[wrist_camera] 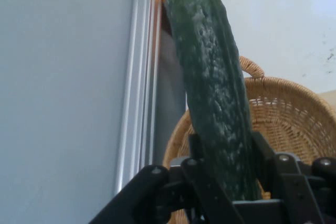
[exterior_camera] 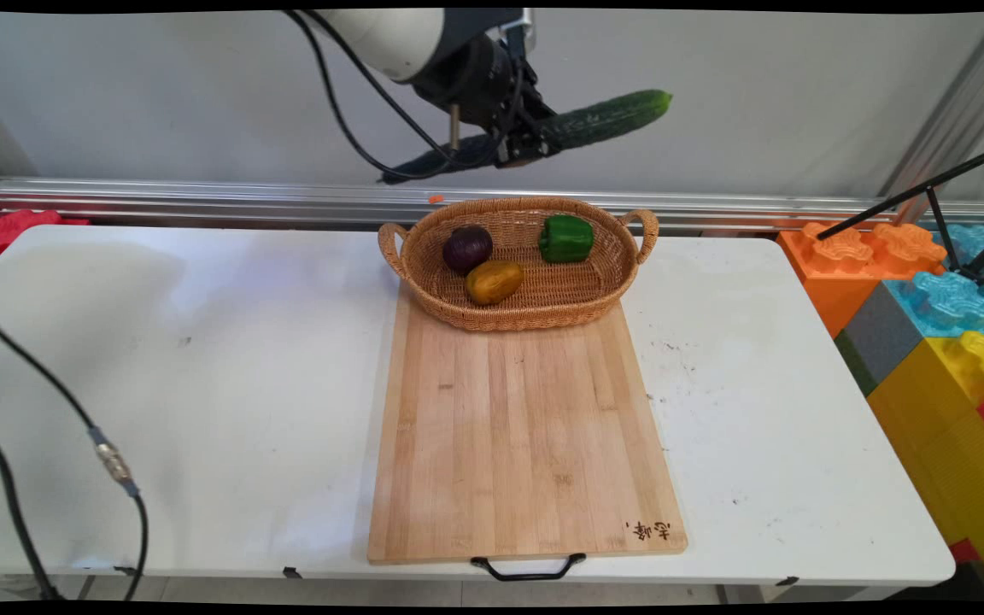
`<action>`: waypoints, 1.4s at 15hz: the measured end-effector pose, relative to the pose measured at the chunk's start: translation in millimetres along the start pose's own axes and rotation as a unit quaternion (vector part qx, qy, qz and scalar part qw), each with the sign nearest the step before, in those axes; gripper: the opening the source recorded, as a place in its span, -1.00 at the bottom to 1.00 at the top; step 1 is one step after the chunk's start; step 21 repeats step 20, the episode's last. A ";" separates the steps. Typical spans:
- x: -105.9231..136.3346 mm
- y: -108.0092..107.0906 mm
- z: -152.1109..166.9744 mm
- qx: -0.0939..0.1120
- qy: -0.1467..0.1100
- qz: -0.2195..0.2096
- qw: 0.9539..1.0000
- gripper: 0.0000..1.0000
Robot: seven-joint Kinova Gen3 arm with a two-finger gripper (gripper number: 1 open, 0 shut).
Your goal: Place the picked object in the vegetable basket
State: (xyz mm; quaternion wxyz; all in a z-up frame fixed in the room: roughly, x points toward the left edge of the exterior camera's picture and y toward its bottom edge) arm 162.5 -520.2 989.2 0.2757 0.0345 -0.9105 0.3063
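The white table (exterior_camera: 244, 359) fills most of the main view, with a grey wall and a metal rail (exterior_camera: 202, 198) along its far side. Stacked foam blocks (exterior_camera: 928, 333) in orange, blue, yellow and grey stand off its right end, and red ones (exterior_camera: 14, 226) show at its far left corner. A wooden cutting board (exterior_camera: 526, 444) lies lengthwise on the middle of the table, its black handle (exterior_camera: 528, 567) at the near edge. A wicker basket (exterior_camera: 582, 295) with two loop handles rests across the board's far end. Inside it, a green bell pepper (exterior_camera: 566, 238) sits on the right side towards the far rim, a dark purple onion (exterior_camera: 467, 248) sits on the left, and a brownish potato (exterior_camera: 494, 282) lies just near of the onion, close beside it

Above the basket's far rim, well clear of it, the gripper (exterior_camera: 535, 141) hangs in the air with its fingers clamped around a long dark green cucumber (exterior_camera: 612, 118). The cucumber is held roughly level, tilted slightly up to the right; one end sticks out far to the right of the gripper and the other out to the left, lower. In the hand view the cucumber (wrist_camera: 210, 93) rises from between the black fingers (wrist_camera: 265, 153), with the basket (wrist_camera: 294, 114) beyond it
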 end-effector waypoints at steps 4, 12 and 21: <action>-28.3 -0.6 60.3 -0.032 0.000 0.000 0.999 -1.00; -64.4 14.9 142.0 -0.078 -0.001 -0.004 0.997 -1.00; -75.9 22.2 158.0 -0.104 0.003 -0.002 0.995 1.00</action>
